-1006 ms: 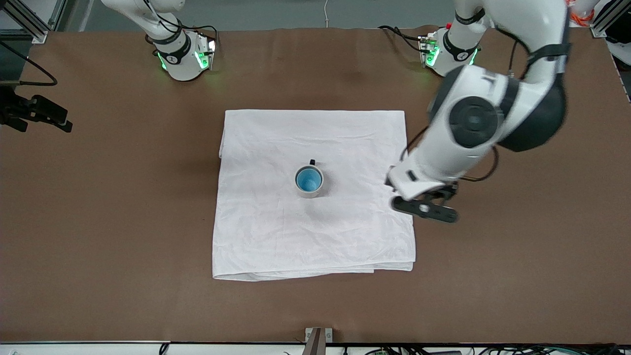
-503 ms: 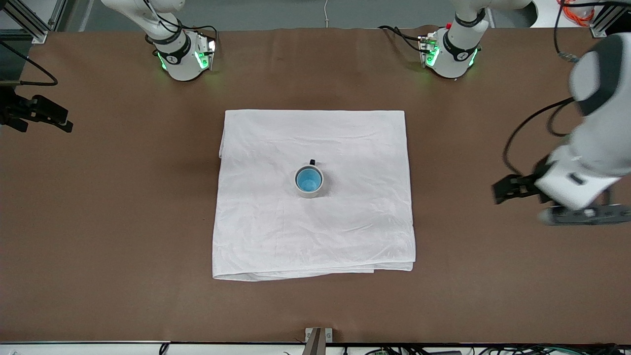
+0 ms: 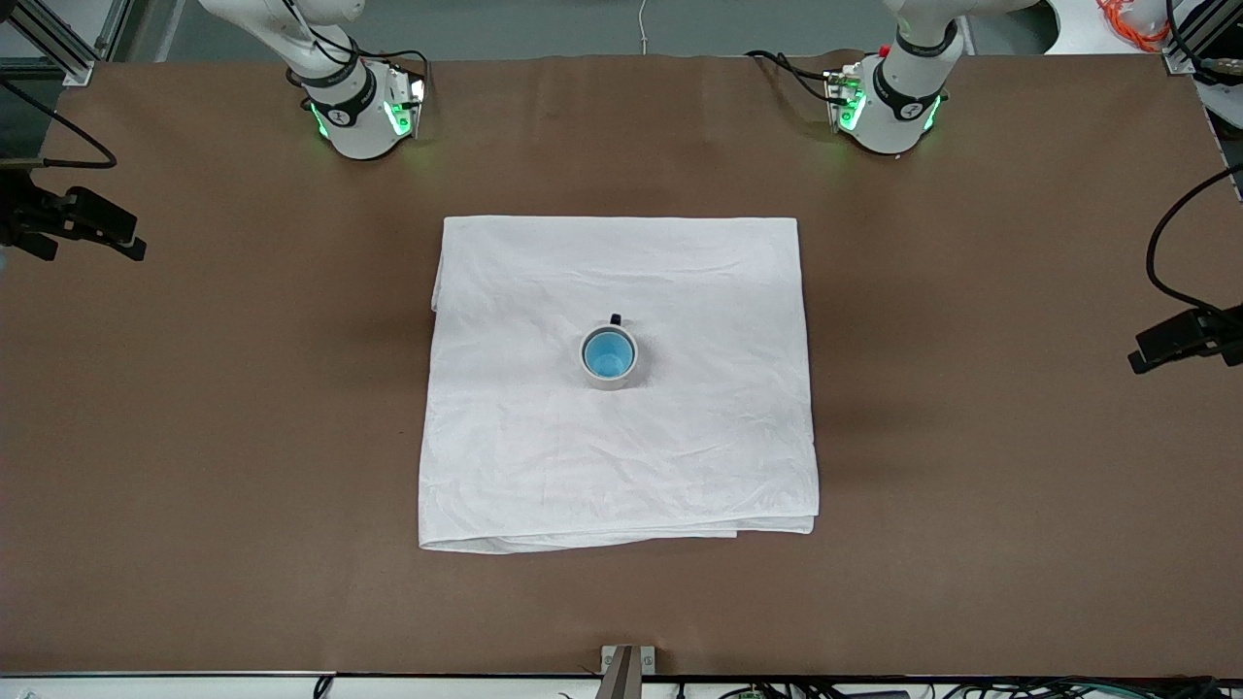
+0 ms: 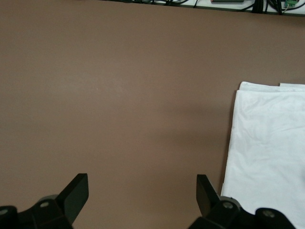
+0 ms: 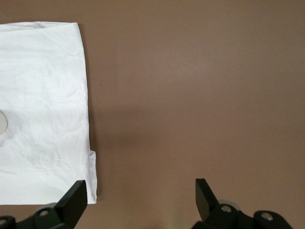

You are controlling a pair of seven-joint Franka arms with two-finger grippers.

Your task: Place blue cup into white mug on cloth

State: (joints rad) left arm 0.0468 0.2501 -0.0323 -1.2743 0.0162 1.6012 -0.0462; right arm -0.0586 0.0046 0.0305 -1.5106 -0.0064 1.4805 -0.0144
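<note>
Blue cup (image 3: 609, 353) nests inside round ceramic white mug (image 3: 609, 373) on wrinkled cloth (image 3: 544, 437).

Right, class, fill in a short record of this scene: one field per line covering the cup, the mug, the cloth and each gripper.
blue cup: upright inside the white mug
white mug: stands near the middle of the cloth, black handle pointing toward the robots' bases
cloth: white, wrinkled, folded double, flat on the brown table
left gripper: fingers open, empty, over bare table at the left arm's end
right gripper: fingers open, empty, over bare table beside the cloth, waiting
task state: cup already in mug
</note>
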